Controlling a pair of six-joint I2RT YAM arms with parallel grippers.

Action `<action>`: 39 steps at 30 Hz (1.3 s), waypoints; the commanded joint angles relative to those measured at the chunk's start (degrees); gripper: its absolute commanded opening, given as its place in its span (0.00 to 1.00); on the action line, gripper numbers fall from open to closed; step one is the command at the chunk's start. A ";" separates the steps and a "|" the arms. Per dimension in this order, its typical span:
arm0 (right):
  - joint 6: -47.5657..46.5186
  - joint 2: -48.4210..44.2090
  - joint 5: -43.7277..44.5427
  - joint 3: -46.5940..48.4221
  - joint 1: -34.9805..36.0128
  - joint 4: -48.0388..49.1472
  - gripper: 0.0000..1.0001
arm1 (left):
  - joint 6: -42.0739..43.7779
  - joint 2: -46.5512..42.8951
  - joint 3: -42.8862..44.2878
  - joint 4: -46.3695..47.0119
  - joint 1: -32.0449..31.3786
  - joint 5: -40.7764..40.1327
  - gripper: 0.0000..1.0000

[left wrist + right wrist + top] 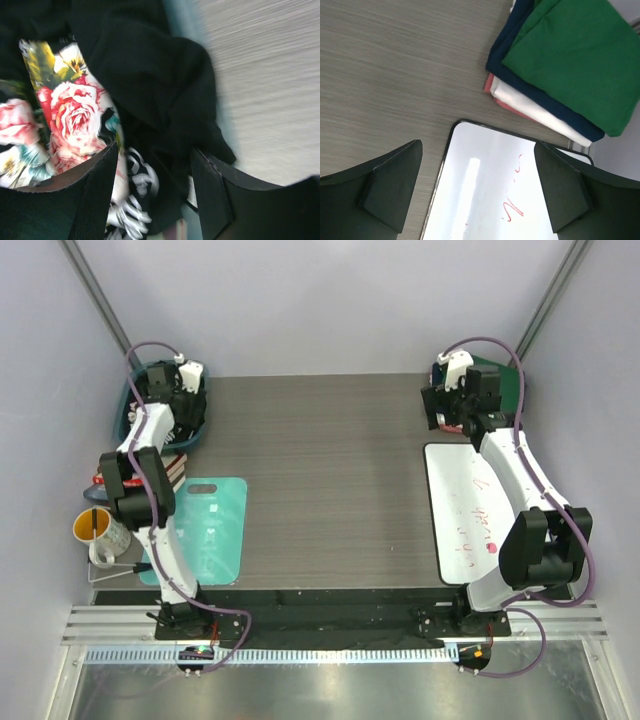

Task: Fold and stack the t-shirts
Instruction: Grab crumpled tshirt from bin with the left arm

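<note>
With left gripper [154, 167] spread, straddles the bunched black floral t-shirt [150, 75] directly beneath, likely to pinch a fold out of the teal tub [123, 417]; leaves bare table [270, 75] free to its right. With right gripper [479, 147] gaping empty, hovers over the whiteboard [485, 190] corner, clear of the folded stack [570, 55] ahead-right, green on top.

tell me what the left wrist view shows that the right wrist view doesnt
Only the left wrist view: a crumpled black t-shirt with a rose print. Only the right wrist view: a stack of folded t-shirts, green on top, then navy, white and pink, near a whiteboard with red marks. Both: the wood-grain table, plus an open pincer at the bottom edge, the left pincer in one, the right pincer in the other.
</note>
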 commanded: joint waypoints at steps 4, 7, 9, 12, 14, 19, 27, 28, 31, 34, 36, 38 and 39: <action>-2.08 -1.11 -4.45 -1.95 0.05 -3.21 1.00 | -3.80 11.11 18.50 -11.87 5.46 1.84 0.65; -2.35 -1.28 -4.45 -3.45 0.05 -2.85 1.00 | -4.24 13.57 20.37 -13.89 5.81 -2.03 0.65; -2.00 -1.46 -4.80 -4.15 0.05 -2.42 1.00 | -3.63 14.02 19.50 -13.20 6.07 -2.47 0.65; -0.68 -1.28 -6.20 -4.16 0.05 -2.15 1.00 | -3.53 16.21 19.32 -13.10 6.07 -3.09 0.64; 0.20 -0.76 -6.74 -3.54 0.13 -2.06 1.00 | -3.36 17.79 19.41 -13.28 6.07 -3.00 0.58; 1.96 0.03 -7.35 -2.84 0.31 -1.89 1.00 | -2.92 19.47 19.14 -14.42 6.08 -1.69 0.00; 1.96 0.74 -5.86 -2.40 1.71 -1.80 1.00 | -9.05 2.18 14.31 -8.98 5.81 11.40 0.00; 2.05 0.82 -5.51 -2.31 1.80 -1.80 1.00 | -9.68 -0.28 14.66 -8.54 5.55 14.63 0.00; 2.22 0.48 -4.64 -2.31 2.77 -1.27 1.00 | -12.05 -8.55 15.89 -8.80 3.71 21.57 0.00; 2.40 -0.40 -3.67 -2.49 3.73 -0.22 1.00 | -11.72 -15.41 16.59 -12.04 -1.38 27.29 0.00; 2.57 -0.84 -2.35 -2.23 4.44 0.13 1.00 | -11.01 -19.27 16.51 -15.72 -7.51 28.90 0.00; 2.75 -1.81 -0.16 -2.14 5.49 1.10 1.00 | -10.04 -21.30 15.55 -18.02 -13.32 31.53 0.00; 3.01 -2.16 0.29 -1.96 5.67 1.28 1.00 | -10.56 -22.53 15.02 -18.72 -18.74 31.54 0.00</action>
